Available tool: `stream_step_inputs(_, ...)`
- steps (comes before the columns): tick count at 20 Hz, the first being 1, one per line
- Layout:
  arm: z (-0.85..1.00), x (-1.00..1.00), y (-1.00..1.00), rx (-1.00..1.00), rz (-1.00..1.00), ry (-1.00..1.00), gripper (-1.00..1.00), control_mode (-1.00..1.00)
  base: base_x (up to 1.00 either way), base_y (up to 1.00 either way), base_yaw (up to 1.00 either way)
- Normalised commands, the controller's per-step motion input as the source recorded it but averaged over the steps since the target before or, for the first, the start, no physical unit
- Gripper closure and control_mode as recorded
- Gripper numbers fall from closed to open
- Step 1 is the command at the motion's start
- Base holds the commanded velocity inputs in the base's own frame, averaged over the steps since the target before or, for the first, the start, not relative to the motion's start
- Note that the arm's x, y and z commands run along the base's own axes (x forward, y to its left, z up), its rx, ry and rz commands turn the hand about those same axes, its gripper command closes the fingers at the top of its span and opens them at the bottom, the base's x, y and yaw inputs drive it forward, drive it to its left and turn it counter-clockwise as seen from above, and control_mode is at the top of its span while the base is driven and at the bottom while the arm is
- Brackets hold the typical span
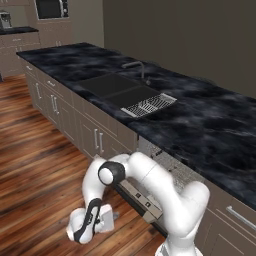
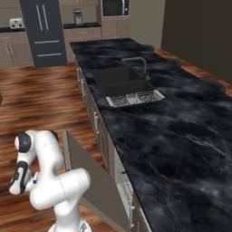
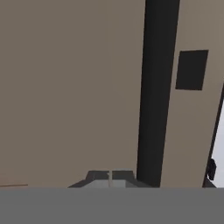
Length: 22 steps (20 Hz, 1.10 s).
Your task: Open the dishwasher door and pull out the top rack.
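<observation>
The dishwasher door [image 2: 88,179] hangs half open, its top edge tilted out over the floor and its grey inner face up. Its light taupe edge strip with small buttons [image 1: 142,199] lies just behind my forearm. My gripper [image 1: 111,217] is low, below the door's outer side, also seen as the gripper [image 2: 32,180] in the right base view. In the hand view the taupe outer panel [image 3: 70,87] is close, with the dark bar handle [image 3: 157,87] running top to bottom. The gripper [image 3: 110,176] is shut and empty, just left of the bar. Thin grey wire of the top rack [image 1: 167,162] shows inside the opening under the counter.
The black marble counter [image 1: 210,125] carries a dark sink basin [image 1: 107,85], a faucet [image 1: 140,67] and a wire drying tray [image 1: 150,104]. Cabinet doors with silver handles [image 1: 99,142] stand left of the dishwasher. Wooden floor [image 1: 35,170] stretches to the left.
</observation>
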Motion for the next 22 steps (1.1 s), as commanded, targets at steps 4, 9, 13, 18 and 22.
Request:
stream_step_inputs(4,-0.05,-0.34,0.36,0.01,0.00,-0.02,-1.00,-1.00,0.00,0.00,0.00)
stream_step_inputs(9,0.76,-0.15,0.03,0.08,0.03,-0.10,-1.00,-1.00,0.00,0.00,0.00)
stream_step_inputs(13,1.00,-0.08,0.00,0.15,0.06,-0.10,-1.00,-1.00,0.00,0.00,0.00)
stream_step_inputs(18,1.00,-0.03,-0.16,0.18,0.07,-0.08,-1.00,-1.00,0.00,0.00,0.00)
stream_step_inputs(22,1.00,-0.05,-0.42,0.23,0.06,-0.04,-1.00,-1.00,0.00,0.00,0.00)
